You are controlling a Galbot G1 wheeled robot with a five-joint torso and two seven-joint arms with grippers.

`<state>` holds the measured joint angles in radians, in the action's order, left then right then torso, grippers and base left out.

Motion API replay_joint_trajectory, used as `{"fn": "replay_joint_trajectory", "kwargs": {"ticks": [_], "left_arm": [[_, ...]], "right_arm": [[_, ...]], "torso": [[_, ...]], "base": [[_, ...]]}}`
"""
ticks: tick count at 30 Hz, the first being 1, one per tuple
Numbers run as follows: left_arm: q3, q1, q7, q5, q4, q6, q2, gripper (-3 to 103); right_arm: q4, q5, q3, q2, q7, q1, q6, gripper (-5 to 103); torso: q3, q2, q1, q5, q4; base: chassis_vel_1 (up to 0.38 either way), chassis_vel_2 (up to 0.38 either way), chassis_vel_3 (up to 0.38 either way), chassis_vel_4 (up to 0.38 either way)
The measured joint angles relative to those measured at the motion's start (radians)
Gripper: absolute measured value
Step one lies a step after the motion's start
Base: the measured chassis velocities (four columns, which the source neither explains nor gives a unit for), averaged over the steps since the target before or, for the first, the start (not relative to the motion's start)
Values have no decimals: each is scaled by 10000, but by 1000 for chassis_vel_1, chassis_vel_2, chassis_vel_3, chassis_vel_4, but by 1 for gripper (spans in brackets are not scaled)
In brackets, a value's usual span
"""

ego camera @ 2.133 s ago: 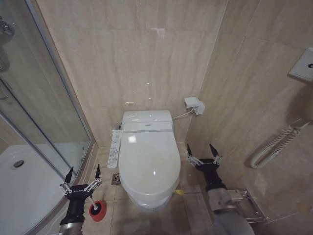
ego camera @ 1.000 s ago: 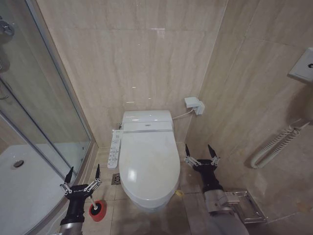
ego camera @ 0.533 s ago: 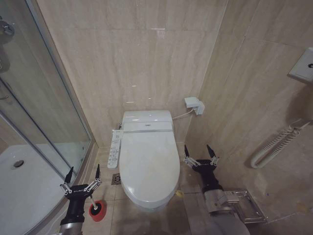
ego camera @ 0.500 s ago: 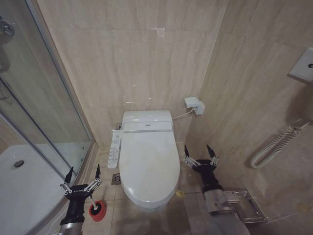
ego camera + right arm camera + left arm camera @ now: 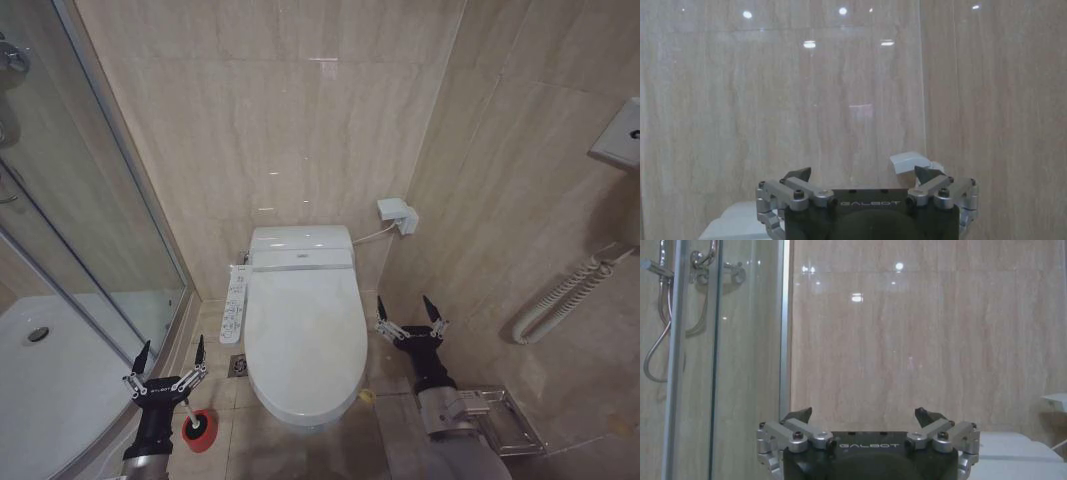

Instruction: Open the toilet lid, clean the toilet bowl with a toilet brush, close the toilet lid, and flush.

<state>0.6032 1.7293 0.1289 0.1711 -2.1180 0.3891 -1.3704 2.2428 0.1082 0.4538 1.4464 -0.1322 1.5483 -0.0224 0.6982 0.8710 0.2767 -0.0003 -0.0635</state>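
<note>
Waiting Beside a Closed Toilet

Standing over the toilet in a beige-tiled bathroom, the robot holds both arms low with nothing in either gripper. The toilet lid (image 5: pixel 303 340) lies shut and flat, glossy white, covering the toilet bowl, whose white outer rim (image 5: pixel 305 418) peeks out under the lid's front edge. The right gripper (image 5: pixel 407 312) hangs just beside the lid's right edge, apart from it, its two dark pointed fingers (image 5: pixel 381 310) spread wide and aimed up toward the back wall. The left gripper (image 5: pixel 170 352) sits low on the toilet's left, well apart from the lid, its fingers likewise spread wide and empty. Directly below it on the floor stands the toilet brush (image 5: pixel 198 428), its thin white handle rising from a round red holder, near the curved edge of the shower tray (image 5: pixel 50 400). A white control panel (image 5: pixel 234 303) runs along the toilet's left side, and a drain (image 5: pixel 237 366) is set in the floor beneath it. On the right, a coiled white hose (image 5: pixel 560 297) hangs against the side wall.
</note>
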Motion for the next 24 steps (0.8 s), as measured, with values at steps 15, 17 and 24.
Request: {"fn": "replay_joint_trajectory", "kwargs": {"ticks": [15,17,24], "left_arm": [[0,0,0,0,0,0,0,100],[0,0,0,0,0,0,0,100],[0,0,0,0,0,0,0,100]], "right_arm": [[0,11,0,0,-9,0,-1,100],[0,12,0,0,-11,0,-2,100],[1,15,0,0,-14,0,-5,100]], "torso": [[0,0,0,0,0],[0,0,0,0,0],[0,0,0,0,0]], "base": [[0,0,0,0],[0,0,0,0],[0,0,0,0]]}}
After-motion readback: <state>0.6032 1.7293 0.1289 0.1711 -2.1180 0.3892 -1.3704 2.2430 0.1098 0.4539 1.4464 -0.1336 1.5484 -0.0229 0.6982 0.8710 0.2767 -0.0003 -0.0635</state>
